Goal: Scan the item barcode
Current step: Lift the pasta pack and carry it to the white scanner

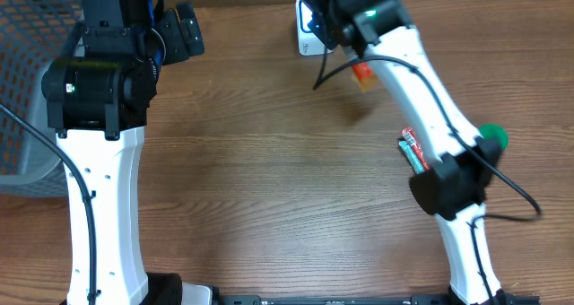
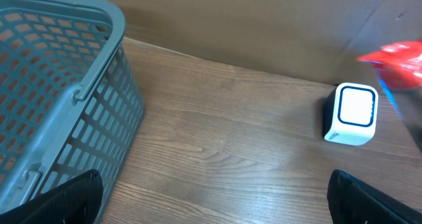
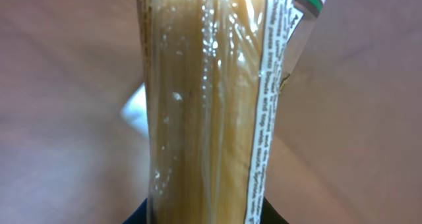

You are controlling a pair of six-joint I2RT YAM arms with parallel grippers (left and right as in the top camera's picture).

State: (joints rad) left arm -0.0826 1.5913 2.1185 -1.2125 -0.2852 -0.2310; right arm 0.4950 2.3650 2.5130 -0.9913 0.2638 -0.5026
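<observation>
Pale-yellow spaghetti packet (image 3: 204, 105), clear, glossy

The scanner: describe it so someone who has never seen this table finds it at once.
Start at the blue-grey mesh basket on the wooden table, then follow the far edge along the brown wall to the right. There stands the scanner. Unlike the long clear spaghetti packet nearby, it is a small white cube with a blue-rimmed face.

Spaghetti packet (image 3: 204, 105): clear film, pale strands running lengthwise, a white strip of small print down one edge, a red-white-green corner at the far end. It is lifted off the table (image 1: 269, 161).

Barcode scanner (image 2: 353, 113): small white cube with a dark-rimmed face, upright near the back edge, just beside the packet's red end.
</observation>
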